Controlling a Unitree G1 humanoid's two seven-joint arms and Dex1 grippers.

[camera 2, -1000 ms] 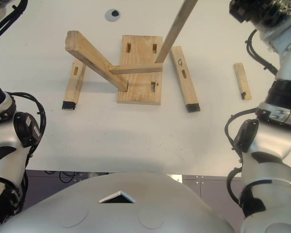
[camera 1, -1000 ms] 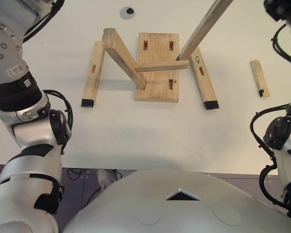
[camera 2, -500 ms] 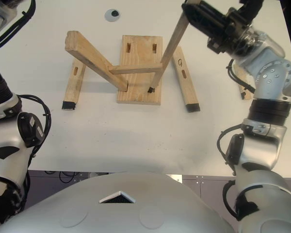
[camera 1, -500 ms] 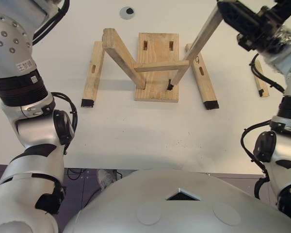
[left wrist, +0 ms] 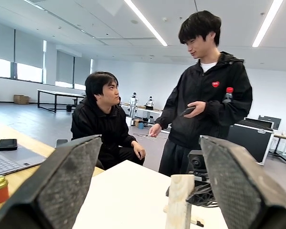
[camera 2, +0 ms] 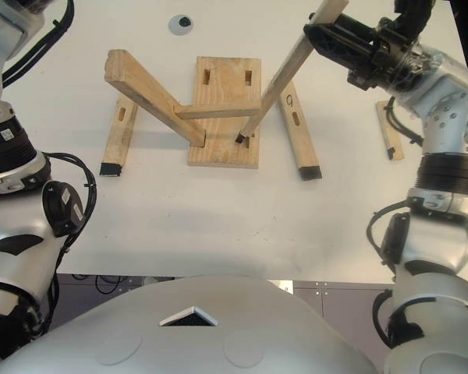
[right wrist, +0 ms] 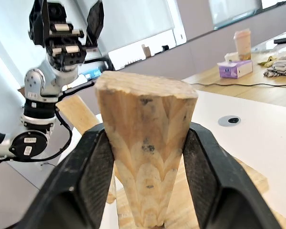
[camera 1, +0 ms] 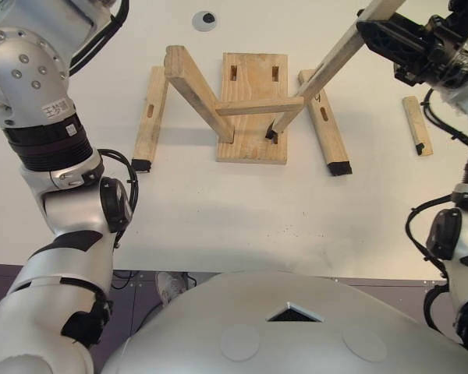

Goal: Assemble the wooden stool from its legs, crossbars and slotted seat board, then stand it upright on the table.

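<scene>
The slotted seat board (camera 1: 253, 72) lies flat mid-table. One leg (camera 1: 196, 92) stands tilted in its front left slot, with a crossbar (camera 1: 259, 105) running from it to the right. My right gripper (camera 1: 377, 33) is shut on another leg (camera 1: 320, 78) near its top, pads (right wrist: 93, 176) pressing both sides. That leg leans steeply, its black-tipped foot (camera 1: 271, 134) resting on the board at the front right slot. My left gripper (left wrist: 150, 143) is open, raised high at the far left (right wrist: 66, 21).
Two loose slotted legs lie flat beside the board, one on the left (camera 1: 150, 117) and one on the right (camera 1: 326, 128). A short crossbar (camera 1: 417, 125) lies at the far right. A round grommet (camera 1: 205, 19) sits behind the board.
My right gripper came down into view with the leg. The leg's foot moved from the board's back right toward its front right slot, then the gripper shifted right, leaning the leg more.
</scene>
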